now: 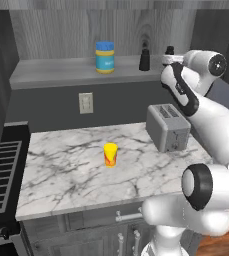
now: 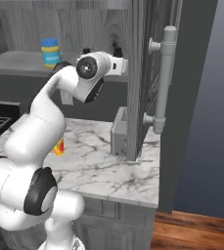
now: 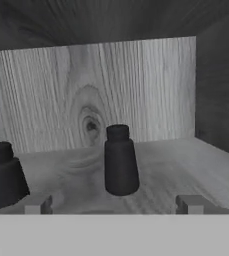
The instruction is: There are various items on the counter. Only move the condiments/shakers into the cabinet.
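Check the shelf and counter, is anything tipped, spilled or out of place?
Nothing stands out. The jar and both shakers stand upright on the shelf. The cup and toaster sit upright on the counter, with no spill.

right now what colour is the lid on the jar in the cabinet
Blue, over a blue label with yellow bands; the jar shows best in the left base view.

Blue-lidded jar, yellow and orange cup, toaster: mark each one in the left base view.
Blue-lidded jar point(image 1: 105, 57), left base view, on its blue label.
Yellow and orange cup point(image 1: 110, 154), left base view, on the middle of its side.
Toaster point(image 1: 168, 127), left base view, on its silver side.
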Robot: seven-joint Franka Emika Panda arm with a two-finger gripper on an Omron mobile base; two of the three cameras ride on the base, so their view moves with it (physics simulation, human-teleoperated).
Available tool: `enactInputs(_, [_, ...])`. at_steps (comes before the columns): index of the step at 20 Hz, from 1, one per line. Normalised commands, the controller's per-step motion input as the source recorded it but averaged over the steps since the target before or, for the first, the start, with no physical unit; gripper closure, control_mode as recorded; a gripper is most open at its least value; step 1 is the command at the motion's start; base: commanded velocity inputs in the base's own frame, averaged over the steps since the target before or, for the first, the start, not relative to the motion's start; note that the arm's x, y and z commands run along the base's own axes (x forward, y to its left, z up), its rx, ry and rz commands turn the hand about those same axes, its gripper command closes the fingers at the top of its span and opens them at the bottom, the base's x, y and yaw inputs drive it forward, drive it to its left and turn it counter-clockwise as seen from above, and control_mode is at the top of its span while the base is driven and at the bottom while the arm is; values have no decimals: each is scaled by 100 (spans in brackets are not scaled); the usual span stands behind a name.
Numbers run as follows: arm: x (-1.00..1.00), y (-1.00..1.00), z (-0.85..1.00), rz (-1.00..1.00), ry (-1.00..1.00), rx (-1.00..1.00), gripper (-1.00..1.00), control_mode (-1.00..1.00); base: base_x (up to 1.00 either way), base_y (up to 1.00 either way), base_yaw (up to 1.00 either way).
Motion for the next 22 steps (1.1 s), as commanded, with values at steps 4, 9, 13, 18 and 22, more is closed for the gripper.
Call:
enactInputs(4, [-100,43,0,0,-12,0,-100,-100,0,0,0])
enactInputs(9, [-100,36,59,0,1,3,-100,-100,0,0,0])
enactInputs(13, [-100,0,64,7,10,11,-100,-100,0,0,0])
enactInputs(18, [-20,11,-2,2,3,-3,-100,-100,0,0,0])
enactInputs(22, [0,0,0,0,0,0,-100,-100,0,0,0])
